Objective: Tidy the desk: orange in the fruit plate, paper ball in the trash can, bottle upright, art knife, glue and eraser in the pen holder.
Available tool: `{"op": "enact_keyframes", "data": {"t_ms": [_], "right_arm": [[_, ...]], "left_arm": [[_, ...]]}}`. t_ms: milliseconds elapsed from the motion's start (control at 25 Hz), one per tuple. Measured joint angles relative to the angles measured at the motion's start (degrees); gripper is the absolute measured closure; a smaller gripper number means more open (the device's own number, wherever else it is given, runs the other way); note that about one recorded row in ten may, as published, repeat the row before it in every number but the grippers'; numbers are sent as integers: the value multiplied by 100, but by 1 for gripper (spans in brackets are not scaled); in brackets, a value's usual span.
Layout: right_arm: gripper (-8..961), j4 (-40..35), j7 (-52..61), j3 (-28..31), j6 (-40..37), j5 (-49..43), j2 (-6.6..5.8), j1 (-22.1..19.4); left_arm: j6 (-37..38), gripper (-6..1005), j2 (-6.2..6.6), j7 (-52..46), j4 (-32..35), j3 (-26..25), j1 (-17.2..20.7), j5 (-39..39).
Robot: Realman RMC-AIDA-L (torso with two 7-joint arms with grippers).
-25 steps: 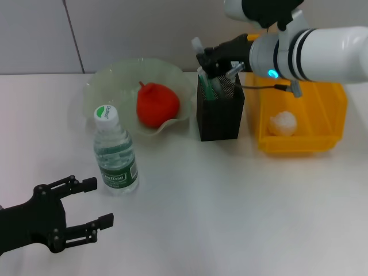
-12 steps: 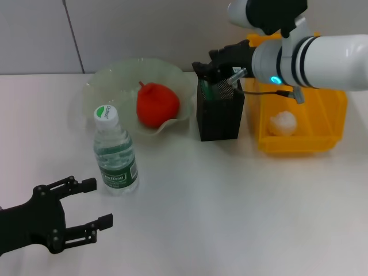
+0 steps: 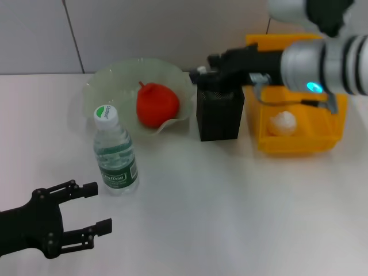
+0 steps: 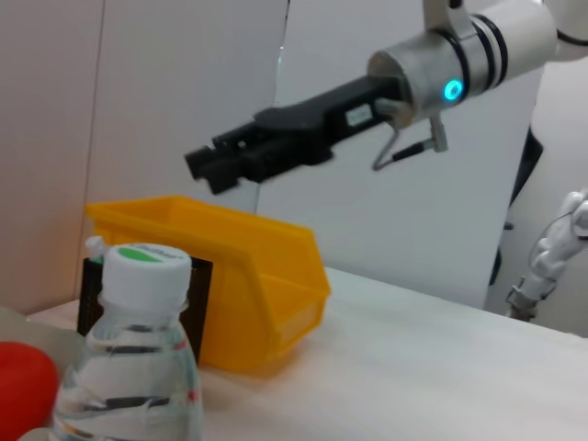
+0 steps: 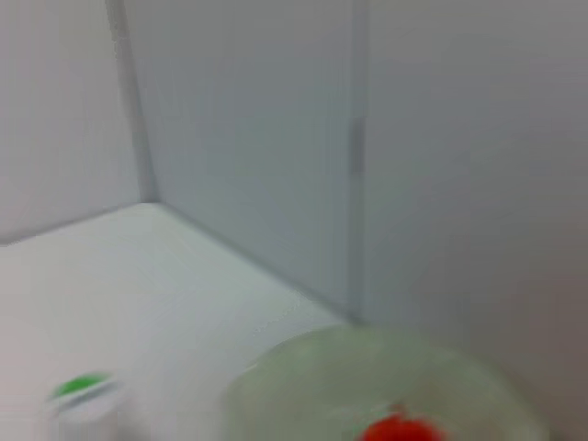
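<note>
The big yellow plastic trash can (image 3: pixel 299 123), beneath the right gripper (image 3: pixel 217 60), holds the paper ball (image 3: pixel 283 123). The black mesh pen holder (image 3: pixel 220 112) stands under its narrowly parted, empty fingertips. The left gripper (image 3: pixel 86 210) hangs open, near the upright clear bottle (image 3: pixel 115 150).

The bottle (image 3: pixel 115 150) carries the only lettering to be seen. Its white cap (image 3: pixel 105 112) bears a green patch with small white writing too fine to read, and the dark green label (image 3: pixel 117 177) round its lower body shows a white word, 'Cestbon'.
</note>
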Motion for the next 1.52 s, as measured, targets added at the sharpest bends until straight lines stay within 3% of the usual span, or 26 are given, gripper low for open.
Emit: {"op": "enact_keyframes", "data": {"t_ms": [80,160,280,520,680,1040,1360,1520], "right_arm": [[438,146,-849,478,-797,795,-9,-185],[438,274,-1232,690,-1102,1108,-11,-249],[438,969,-2789,1537,-2320,2068,-15,-429],[437,2168,-4564,2502,-3539,2295,-31,-440],[437,2860,-5396,2587,-3964,2082,-62,-469],[437,3092,-5686,2579,-4470,1598,-43,-447],[351,3042,-5663,2660,-4621,1266,-183,-577],[287,3040,-5876,3033,-4632,1258,-210,-670]], "left_arm": [[109,187,77,-75,0,13,-14,5],[141,187,97,-99,-7,15,-17,8],[283,186,161,-155,-20,13,-29,14],[419,186,159,-160,-24,65,-34,31],[557,186,130,-181,-23,95,8,50],[629,187,150,-453,-11,104,-64,287],[645,187,179,-839,109,107,-358,745],[613,186,147,-876,135,107,-499,847]]}}
